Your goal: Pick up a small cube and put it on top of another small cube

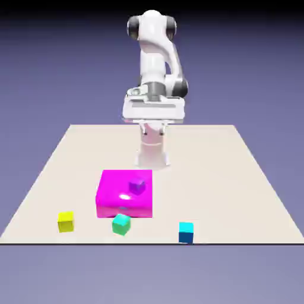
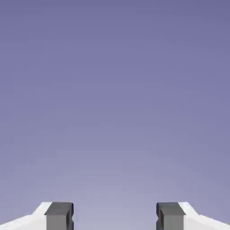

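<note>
The small cyan-blue cube (image 1: 186, 232) rests near the table's front edge, toward the exterior view's right. The teal-green cube (image 1: 121, 224) sits to its left, just in front of the magenta block. My gripper (image 1: 153, 126) hangs high above the table, well away from both cubes. In the hand view the gripper (image 2: 114, 215) is open: its two grey fingertips (image 2: 59, 215) stand wide apart with only the blue-violet backdrop between them. Neither cube shows in the hand view.
A large magenta block (image 1: 125, 193) lies on the beige table (image 1: 237, 178) with a small purple cube (image 1: 137, 186) on top. A yellow cube (image 1: 66, 221) sits near the front, at the exterior view's left. The robot's base stands near the middle of the table.
</note>
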Motion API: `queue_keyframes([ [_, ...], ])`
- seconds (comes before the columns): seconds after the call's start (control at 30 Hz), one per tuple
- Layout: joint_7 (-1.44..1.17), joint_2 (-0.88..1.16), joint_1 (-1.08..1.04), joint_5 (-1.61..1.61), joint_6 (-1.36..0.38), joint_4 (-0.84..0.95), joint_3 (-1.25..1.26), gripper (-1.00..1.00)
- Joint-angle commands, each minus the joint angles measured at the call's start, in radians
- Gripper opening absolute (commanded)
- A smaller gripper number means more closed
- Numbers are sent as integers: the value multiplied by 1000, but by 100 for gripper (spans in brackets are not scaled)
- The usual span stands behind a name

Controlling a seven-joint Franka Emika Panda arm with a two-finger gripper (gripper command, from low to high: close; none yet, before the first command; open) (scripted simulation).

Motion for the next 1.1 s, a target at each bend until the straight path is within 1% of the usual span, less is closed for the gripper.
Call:
queue_keyframes([
  [0.0,-24,36,3,-21,-26,25,9,0],
  [0.87,-636,978,73,-556,-690,671,229,0],
  [0.93,-637,980,73,-557,-690,672,230,0],
  [1.07,-572,1118,89,-648,-572,687,166,0],
])
